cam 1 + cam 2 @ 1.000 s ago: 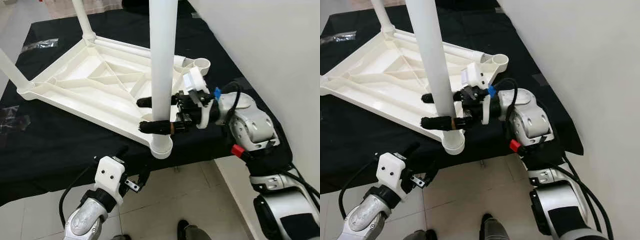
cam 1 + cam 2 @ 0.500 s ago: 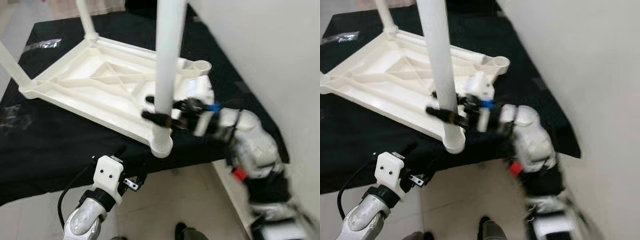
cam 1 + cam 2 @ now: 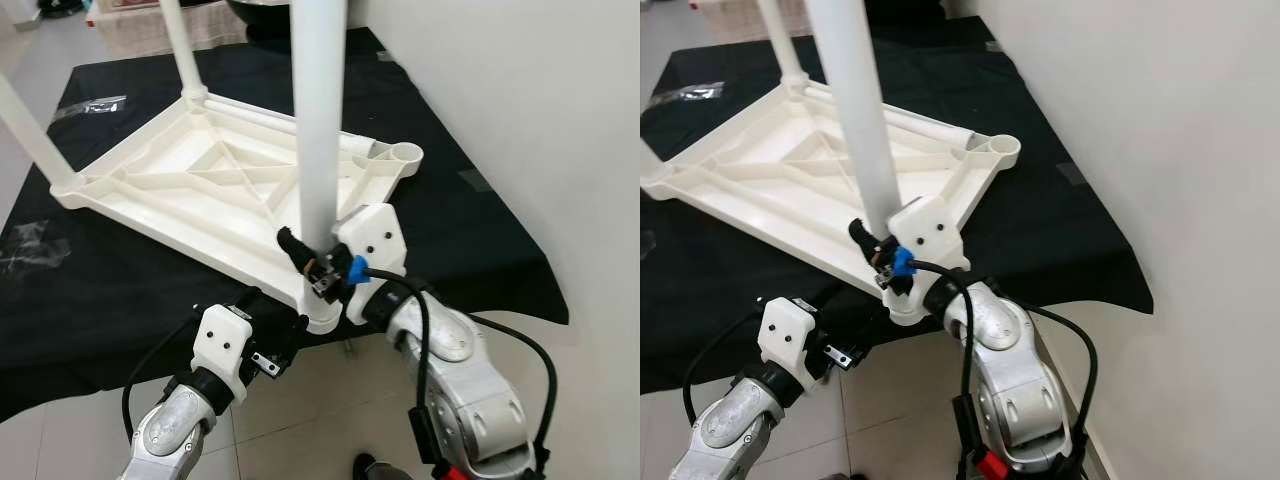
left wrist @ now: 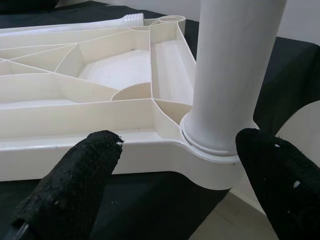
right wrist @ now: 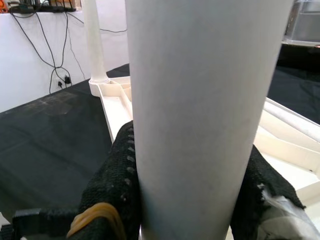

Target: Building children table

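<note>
A white plastic table top (image 3: 200,190) lies upside down on a black cloth. Two legs (image 3: 180,50) stand at its left corners, and a third leg (image 3: 318,120) stands in the near corner socket (image 4: 210,150). My right gripper (image 3: 308,258) is shut on this near leg just above the socket, with black fingers (image 5: 117,185) pressed on both sides of the tube. The left gripper (image 4: 185,165) is open just below and in front of that corner, one finger on each side of the socket, touching nothing. A loose leg (image 4: 100,22) lies along the top's far edge beside an empty socket (image 3: 405,154).
The black cloth (image 3: 120,270) covers a low platform whose near edge drops to a tiled floor (image 3: 330,400). A white wall (image 3: 520,120) runs close along the right. Clear plastic wrappers (image 3: 90,103) lie on the cloth at the left.
My right arm has swung from the right side round to the near side of the corner, with its gripper still on the leg. The left gripper has moved slightly towards the corner.
</note>
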You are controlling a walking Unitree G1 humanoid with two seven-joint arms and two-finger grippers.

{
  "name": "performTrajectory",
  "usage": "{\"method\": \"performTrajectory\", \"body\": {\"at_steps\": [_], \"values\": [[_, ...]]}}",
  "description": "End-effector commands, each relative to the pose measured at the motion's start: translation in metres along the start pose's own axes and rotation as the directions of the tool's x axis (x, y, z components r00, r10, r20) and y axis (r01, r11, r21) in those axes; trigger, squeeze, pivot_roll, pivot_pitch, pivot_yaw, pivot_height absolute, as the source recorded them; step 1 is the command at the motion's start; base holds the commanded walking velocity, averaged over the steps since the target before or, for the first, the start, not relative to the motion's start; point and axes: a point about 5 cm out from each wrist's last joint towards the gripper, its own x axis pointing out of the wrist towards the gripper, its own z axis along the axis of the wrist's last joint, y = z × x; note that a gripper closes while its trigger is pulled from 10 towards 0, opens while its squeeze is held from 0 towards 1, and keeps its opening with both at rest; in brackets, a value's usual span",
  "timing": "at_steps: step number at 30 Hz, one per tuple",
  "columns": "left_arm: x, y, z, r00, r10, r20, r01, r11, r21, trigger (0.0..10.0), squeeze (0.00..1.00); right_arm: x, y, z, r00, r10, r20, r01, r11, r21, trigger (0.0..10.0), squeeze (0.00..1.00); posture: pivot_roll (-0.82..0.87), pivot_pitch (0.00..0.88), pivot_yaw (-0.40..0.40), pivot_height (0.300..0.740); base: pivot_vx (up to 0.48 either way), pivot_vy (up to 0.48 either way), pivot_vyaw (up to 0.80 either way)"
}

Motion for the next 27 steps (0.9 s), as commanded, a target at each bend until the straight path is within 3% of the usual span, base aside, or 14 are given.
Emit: {"method": "performTrajectory", "body": {"at_steps": [1,2,3,6,9,11,12,13,15,17,21,27], "values": [[-0.002,0.000,-0.004,1.000,0.013,-0.011,-0.013,1.000,0.003,10.0,0.00,0.006,-0.001,-0.041,0.977,-0.004,-0.213,0.013,0.999,0.043,10.0,0.00,0.02,0.235,-0.014,0.740,0.000,0.000,0.00],[-0.002,0.000,-0.004,1.000,0.013,-0.011,-0.013,1.000,0.003,10.0,0.00,0.006,-0.001,-0.041,0.977,-0.004,-0.213,0.013,0.999,0.043,10.0,0.00,0.02,0.235,-0.014,0.740,0.000,0.000,0.00],[-0.002,0.000,-0.003,1.000,0.016,-0.007,-0.016,1.000,0.002,10.0,0.00,0.012,-0.005,-0.029,0.990,0.083,-0.119,-0.073,0.994,0.082,10.0,1.00,0.02,0.233,-0.017,0.740,0.000,0.000,0.00],[-0.001,0.000,-0.003,1.000,0.015,-0.005,-0.015,1.000,0.000,10.0,0.00,0.015,-0.008,-0.018,0.977,0.211,-0.036,-0.209,0.977,0.052,10.0,1.00,0.02,0.232,-0.018,0.740,0.000,0.000,0.00],[0.001,-0.001,-0.002,1.000,0.011,-0.002,-0.011,1.000,-0.004,10.0,0.00,0.017,-0.017,-0.003,0.903,0.429,0.023,-0.427,0.903,-0.049,10.0,1.00,0.03,0.233,-0.018,0.740,0.000,0.000,0.00],[0.001,-0.001,-0.002,1.000,0.009,-0.001,-0.009,1.000,-0.004,10.0,0.00,0.018,-0.020,0.000,0.888,0.459,0.030,-0.457,0.888,-0.058,10.0,1.00,0.03,0.233,-0.018,0.740,0.000,0.000,0.00],[0.001,-0.001,-0.002,1.000,0.008,0.000,-0.008,1.000,-0.005,10.0,0.00,0.018,-0.022,0.003,0.864,0.503,0.037,-0.500,0.864,-0.061,10.0,0.75,0.04,0.237,-0.020,0.740,0.000,0.000,0.00],[0.001,-0.002,-0.002,1.000,0.008,0.001,-0.008,1.000,-0.007,10.0,0.00,0.019,-0.027,0.007,0.826,0.561,0.047,-0.559,0.828,-0.055,10.0,0.00,0.04,0.239,-0.021,0.740,0.000,0.000,0.00],[0.001,-0.003,-0.002,1.000,0.007,0.003,-0.007,1.000,-0.010,10.0,0.00,0.019,-0.034,0.011,0.764,0.643,0.044,-0.641,0.765,-0.062,10.0,0.00,0.05,0.240,-0.022,0.740,0.000,0.000,0.00],[0.001,-0.004,-0.001,1.000,0.008,0.004,-0.008,1.000,-0.011,10.0,0.00,0.019,-0.038,0.012,0.727,0.686,0.028,-0.683,0.727,-0.079,10.0,0.00,0.05,0.240,-0.022,0.740,0.000,0.000,0.00],[-0.001,-0.006,-0.001,1.000,0.008,0.004,-0.008,1.000,-0.014,10.0,0.00,0.018,-0.051,0.015,0.615,0.788,0.029,-0.787,0.615,-0.043,10.0,0.00,0.05,0.237,-0.020,0.740,0.000,0.000,0.00],[-0.004,-0.008,-0.001,1.000,0.000,0.000,0.000,1.000,-0.024,10.0,0.00,0.030,-0.063,0.025,0.589,0.808,0.019,-0.803,0.588,-0.101,10.0,0.00,0.07,0.242,-0.017,0.740,0.000,0.000,0.00]]}}
